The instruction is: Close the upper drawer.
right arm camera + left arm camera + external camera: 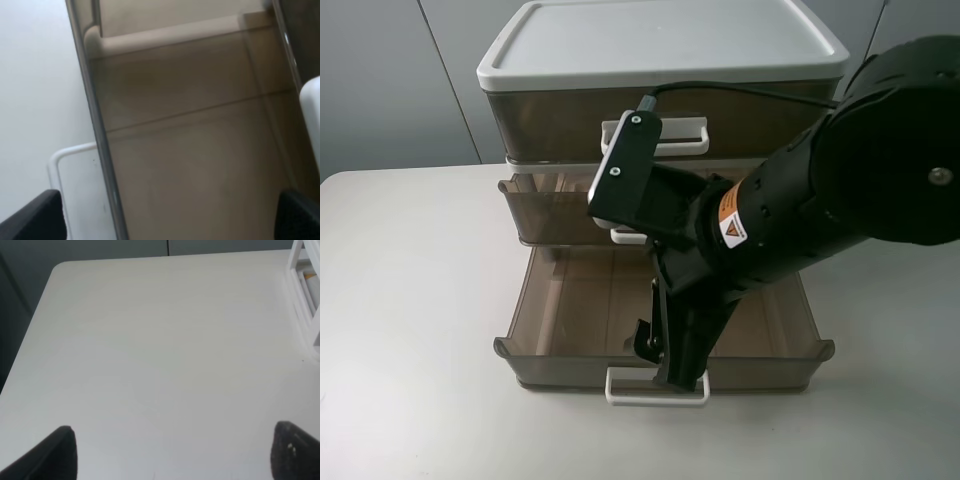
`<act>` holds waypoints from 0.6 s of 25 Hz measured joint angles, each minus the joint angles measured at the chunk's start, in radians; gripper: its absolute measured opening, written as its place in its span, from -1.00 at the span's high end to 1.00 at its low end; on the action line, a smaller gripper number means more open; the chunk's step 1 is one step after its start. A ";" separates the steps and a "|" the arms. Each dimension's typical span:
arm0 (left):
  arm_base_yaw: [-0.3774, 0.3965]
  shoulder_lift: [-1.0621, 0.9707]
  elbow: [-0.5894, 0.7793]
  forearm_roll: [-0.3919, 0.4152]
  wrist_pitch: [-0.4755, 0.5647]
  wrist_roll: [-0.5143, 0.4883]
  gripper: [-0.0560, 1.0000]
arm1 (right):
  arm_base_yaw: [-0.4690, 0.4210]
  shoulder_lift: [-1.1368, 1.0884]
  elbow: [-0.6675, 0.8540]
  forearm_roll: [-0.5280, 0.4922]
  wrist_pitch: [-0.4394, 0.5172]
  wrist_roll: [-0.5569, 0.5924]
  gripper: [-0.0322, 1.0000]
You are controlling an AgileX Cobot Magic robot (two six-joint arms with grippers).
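Sitting at the back of a white table (410, 300), a cabinet of three brown see-through drawers carries a white lid (660, 40). The upper drawer (550, 125) is right under the lid and looks pushed in or nearly so, its white handle partly hidden by the arm. The middle drawer (545, 210) sticks out a little. The bottom drawer (560, 370) is pulled far out toward the camera and looks empty, with its white bottom handle (630, 398) at the front. The right arm (840, 190), black with a warning sticker, reaches in from the right, across the cabinet front and down over the bottom drawer. The right gripper (665, 360) hangs at that drawer's front wall, just above the bottom handle. In the right wrist view the right gripper (170, 220) has its fingers apart, one tip on the handle side of the wall and the other over the drawer floor; contact cannot be told. The bottom handle (57, 160) shows beside the wall there. The left gripper (175, 457) shows only in its own wrist view, fingers spread wide with nothing between them, over bare table (160, 340). A white frame (305, 295) sits at the table's edge in that view. Grey wall panels (400, 80) stand behind the table; the tabletop is smooth and matte.
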 joint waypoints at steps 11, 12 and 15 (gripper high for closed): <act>0.000 0.000 0.000 0.000 0.000 0.000 -0.51 | -0.033 0.039 0.010 -0.003 -0.034 0.000 -0.28; 0.000 0.000 0.000 0.000 0.000 0.000 -0.51 | -0.033 0.039 0.012 -0.005 -0.036 0.000 -0.28; 0.000 0.000 0.000 0.000 0.000 0.000 -0.51 | -0.035 0.039 0.012 -0.025 -0.058 0.000 -0.28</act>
